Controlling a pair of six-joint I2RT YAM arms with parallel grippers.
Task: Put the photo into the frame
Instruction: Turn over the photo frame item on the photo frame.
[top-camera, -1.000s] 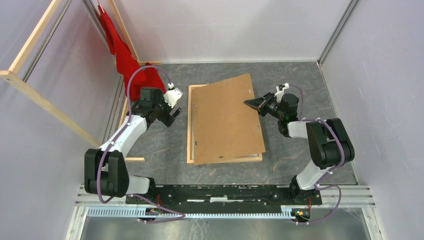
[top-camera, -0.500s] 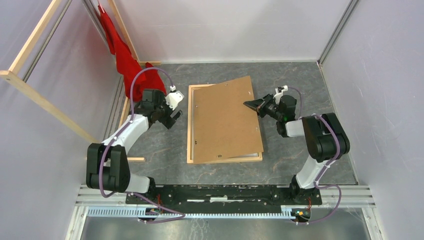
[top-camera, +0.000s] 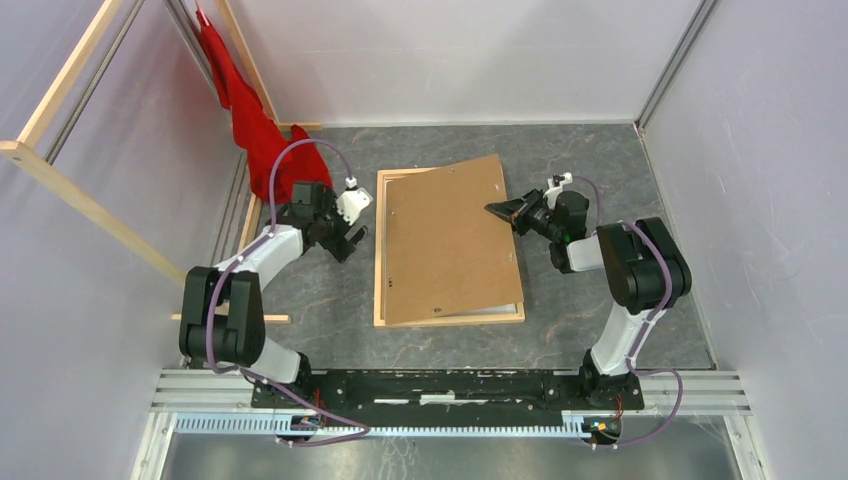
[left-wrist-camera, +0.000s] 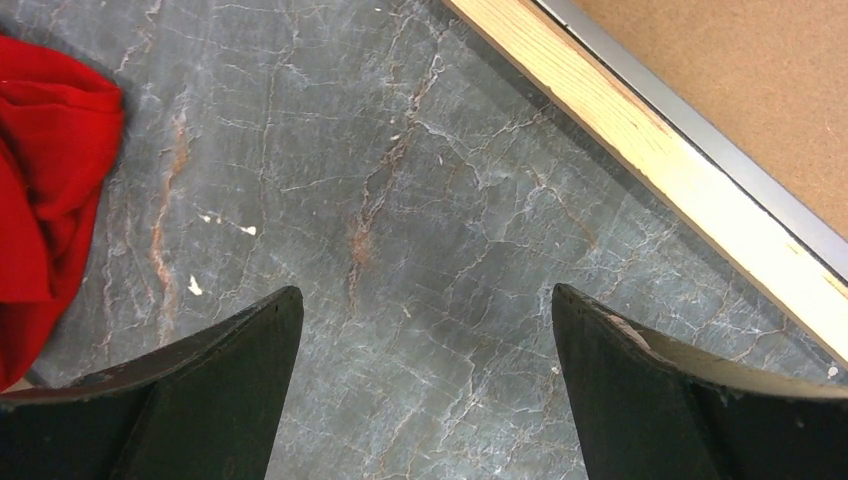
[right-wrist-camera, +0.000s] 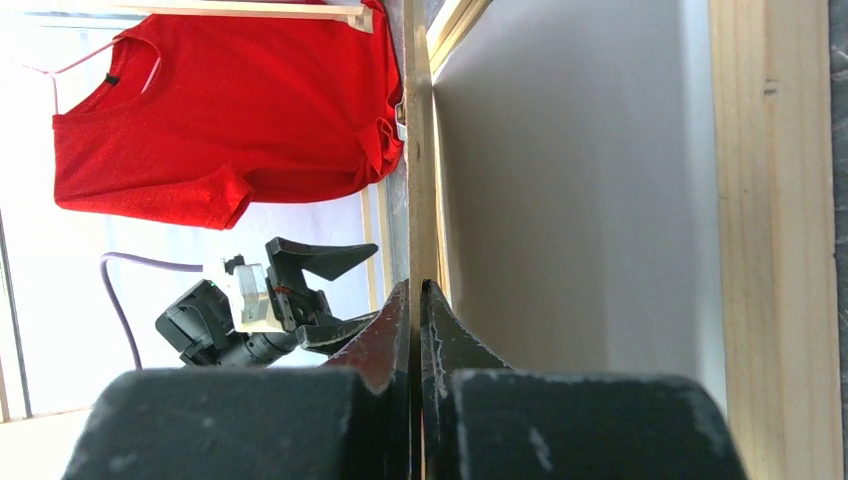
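The light-wood frame (top-camera: 379, 262) lies flat mid-table. A brown hardboard panel (top-camera: 450, 240) rests askew on it. My right gripper (top-camera: 492, 209) is shut on the panel's right edge and holds that side slightly raised. In the right wrist view the panel's thin edge (right-wrist-camera: 418, 150) runs up from between the shut fingers. Beneath it, a plain pale sheet (right-wrist-camera: 570, 200) inside the frame rail (right-wrist-camera: 770, 250) looks like the photo's white back; no print shows. My left gripper (top-camera: 355, 235) hangs open over bare table just left of the frame rail (left-wrist-camera: 640, 150), holding nothing.
A red shirt (top-camera: 255, 120) hangs at the back left and droops close behind my left gripper (left-wrist-camera: 427, 300). Long wooden rails (top-camera: 80, 200) run along the left wall. White walls close the table on three sides.
The hardboard panel has swung a little nearer to square with the frame, still held by the right gripper. The left gripper has lowered slightly towards the table.
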